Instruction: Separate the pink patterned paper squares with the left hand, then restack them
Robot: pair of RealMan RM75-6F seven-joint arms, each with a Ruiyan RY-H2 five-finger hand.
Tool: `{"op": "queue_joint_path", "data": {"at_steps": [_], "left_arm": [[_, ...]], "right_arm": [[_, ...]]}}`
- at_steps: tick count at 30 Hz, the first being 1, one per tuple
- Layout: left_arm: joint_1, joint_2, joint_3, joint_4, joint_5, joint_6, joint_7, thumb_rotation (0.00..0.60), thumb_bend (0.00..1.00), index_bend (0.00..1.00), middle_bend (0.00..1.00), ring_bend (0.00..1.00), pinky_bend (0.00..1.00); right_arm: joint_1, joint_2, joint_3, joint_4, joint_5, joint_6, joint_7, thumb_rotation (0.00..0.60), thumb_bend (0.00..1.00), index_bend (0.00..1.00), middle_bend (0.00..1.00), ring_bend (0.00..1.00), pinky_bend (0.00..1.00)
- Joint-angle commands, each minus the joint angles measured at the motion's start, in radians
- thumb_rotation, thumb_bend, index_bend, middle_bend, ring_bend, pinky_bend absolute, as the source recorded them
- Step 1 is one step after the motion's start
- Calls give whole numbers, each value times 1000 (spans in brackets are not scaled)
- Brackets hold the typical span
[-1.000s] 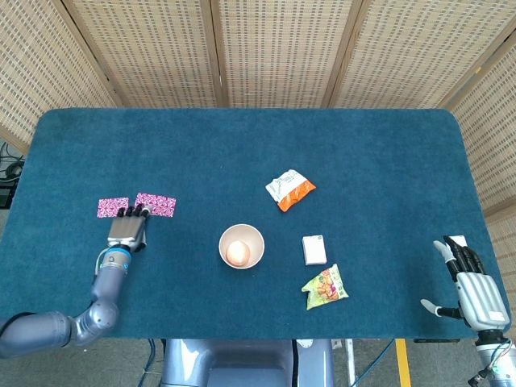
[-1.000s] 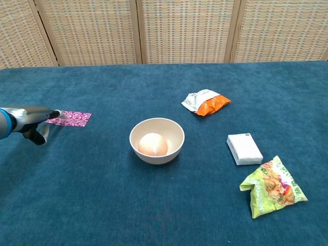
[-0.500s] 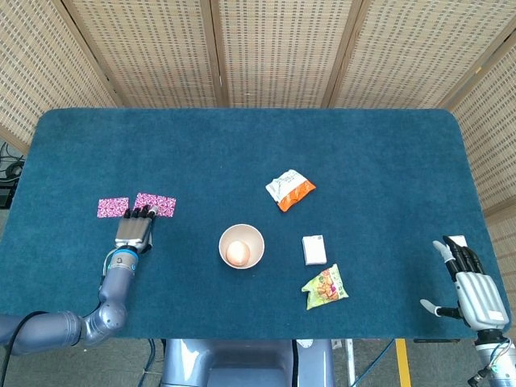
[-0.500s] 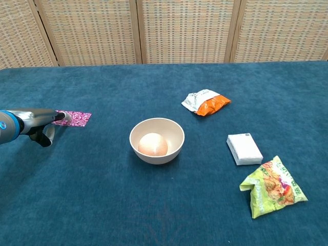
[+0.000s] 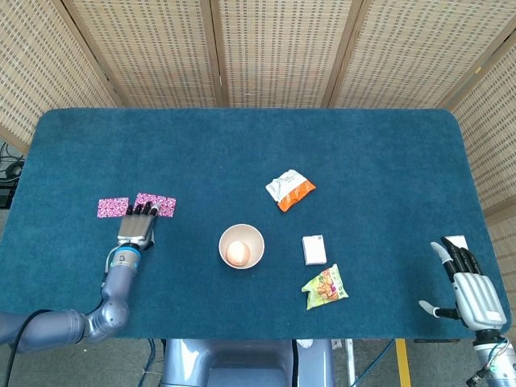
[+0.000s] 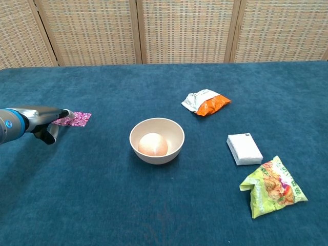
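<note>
Two pink patterned paper squares lie side by side at the table's left: the left square [image 5: 112,207] and the right square [image 5: 159,204], with a small gap between them. My left hand [image 5: 137,227] lies flat and low with its fingers stretched out, and its fingertips [image 5: 142,210] rest on the near left edge of the right square. From the chest view the left hand [image 6: 45,118] covers the near end of the one pink square [image 6: 78,119] seen there. My right hand [image 5: 472,288] hangs open, holding nothing, over the table's front right corner.
A cream bowl [image 5: 241,246] holding a round orange-toned item stands mid-table. To its right are an orange and white snack packet [image 5: 289,190], a small white box [image 5: 314,249] and a green snack bag [image 5: 326,286]. Woven screens stand behind the table.
My left hand has slid a little to the right and forward, so its fingertips now reach further over the right pink square. The squares and the right hand have stayed in place.
</note>
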Motion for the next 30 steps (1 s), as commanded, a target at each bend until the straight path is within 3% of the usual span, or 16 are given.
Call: {"op": "queue_joint_path", "data": {"at_steps": [1, 8, 20, 30], "left_arm": [[-7, -17, 11, 11, -11, 0, 22, 600, 878, 30, 0, 0, 0], [-8, -10, 33, -22, -25, 26, 60, 600, 878, 30, 0, 0, 0], [31, 93, 85, -182, 6, 64, 55, 600, 877, 30, 0, 0, 0], [47, 128, 115, -248, 8, 84, 56, 600, 875, 30, 0, 0, 0]], "right_arm": [[0, 2, 2, 0, 3, 0, 4, 600, 105, 0, 0, 0, 0], [-1, 5, 1, 0, 0, 2, 12, 600, 105, 0, 0, 0, 0], [-3, 4, -2, -9, -4, 3, -6, 600, 105, 0, 0, 0, 0], [-5, 5, -1, -12, -2, 7, -7, 600, 105, 0, 0, 0, 0]]}}
